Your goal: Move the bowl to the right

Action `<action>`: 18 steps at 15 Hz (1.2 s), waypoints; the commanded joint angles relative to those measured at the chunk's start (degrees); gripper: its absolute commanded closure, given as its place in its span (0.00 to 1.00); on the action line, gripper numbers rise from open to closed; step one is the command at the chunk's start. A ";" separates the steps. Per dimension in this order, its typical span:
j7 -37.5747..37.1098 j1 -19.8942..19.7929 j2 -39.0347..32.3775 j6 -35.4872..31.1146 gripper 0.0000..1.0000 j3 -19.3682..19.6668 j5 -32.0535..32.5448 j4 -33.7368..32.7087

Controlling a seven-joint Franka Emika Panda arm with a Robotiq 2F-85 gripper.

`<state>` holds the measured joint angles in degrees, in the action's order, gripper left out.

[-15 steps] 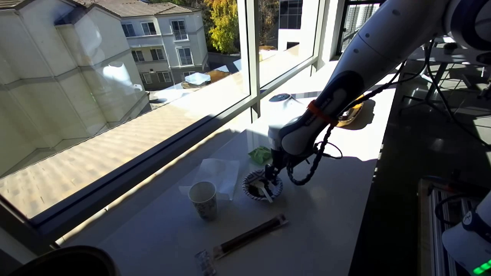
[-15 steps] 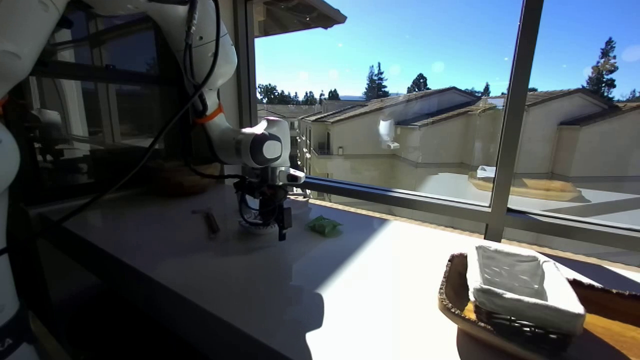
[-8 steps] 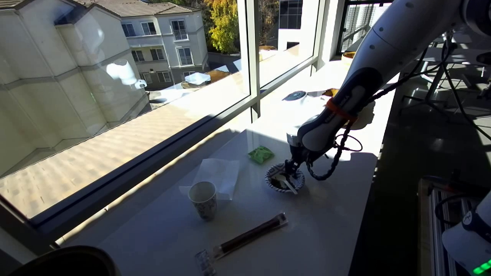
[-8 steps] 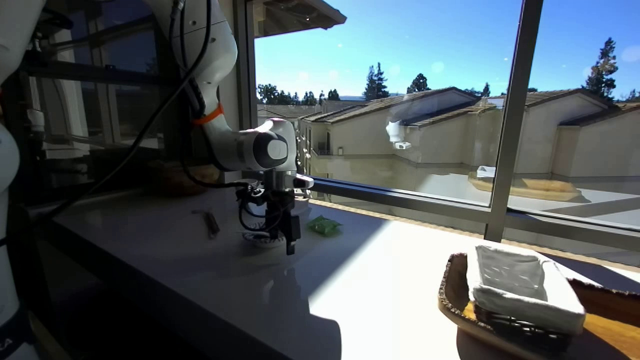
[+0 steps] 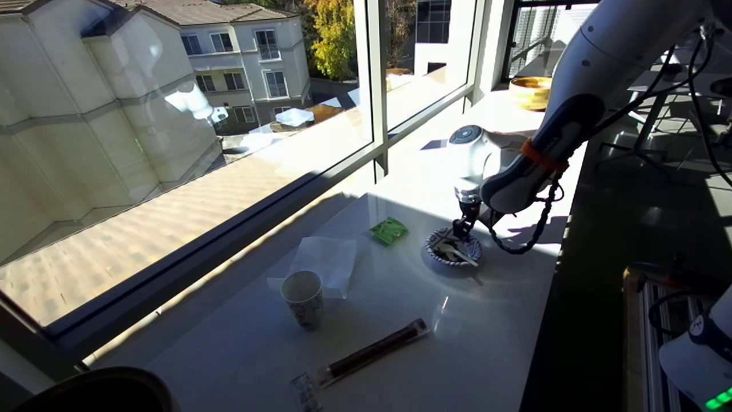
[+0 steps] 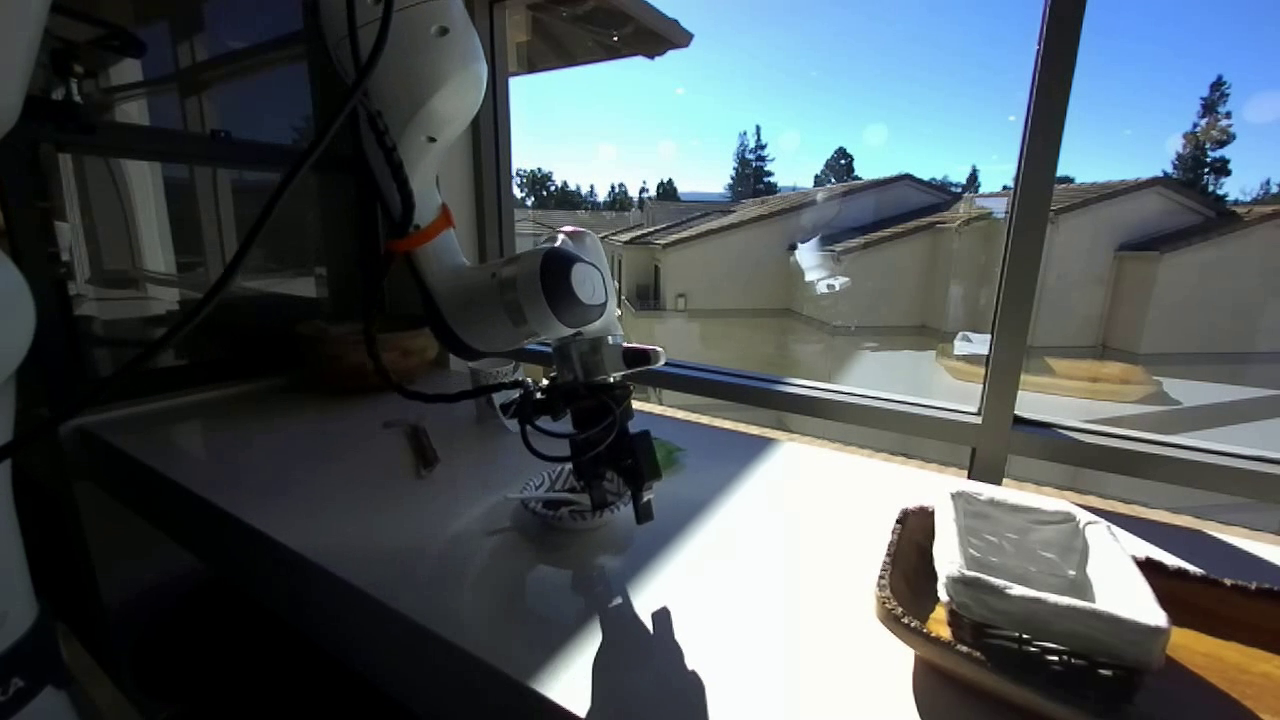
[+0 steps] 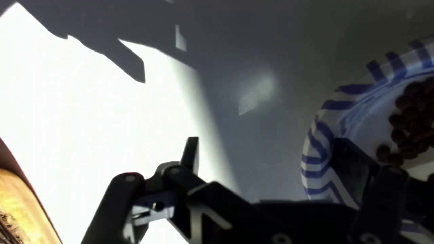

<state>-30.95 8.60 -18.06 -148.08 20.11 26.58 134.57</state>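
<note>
The bowl [image 5: 436,253] is a shallow, round, patterned paper bowl with dark pieces and a white utensil inside. It stands upright on the white table in both exterior views [image 6: 545,510]. In the wrist view it fills the right side, with a blue-and-white rim [image 7: 313,166]. My gripper [image 7: 265,139] is open. One finger is inside the bowl against the rim's inner side; the other is outside, apart from the bowl. The gripper also shows over the bowl in both exterior views [image 6: 622,506] [image 5: 461,234]. Nothing is clamped between the fingers.
A patterned paper cup [image 5: 303,303], a napkin [image 5: 326,260], a green packet [image 5: 389,231] and a long brown wrapped stick [image 5: 374,352] lie around. A wooden tray [image 6: 905,590] holds a white-lined basket [image 6: 1060,600]. A window runs along one table edge.
The bowl and my gripper have moved together along the table, toward the sunlit part and the wooden tray. The cup, packet and stick have stayed in place.
</note>
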 commanded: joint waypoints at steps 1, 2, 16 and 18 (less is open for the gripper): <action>-5.39 -0.34 1.20 -2.94 0.00 3.42 11.47 2.05; -6.80 -0.72 1.19 -3.48 0.00 3.97 14.41 2.01; -8.66 -7.86 23.54 12.34 0.00 -12.07 -13.23 8.00; -14.17 -9.55 28.06 17.37 0.00 -13.52 -9.76 8.37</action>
<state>-38.28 1.83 2.18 -136.46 8.90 13.42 139.93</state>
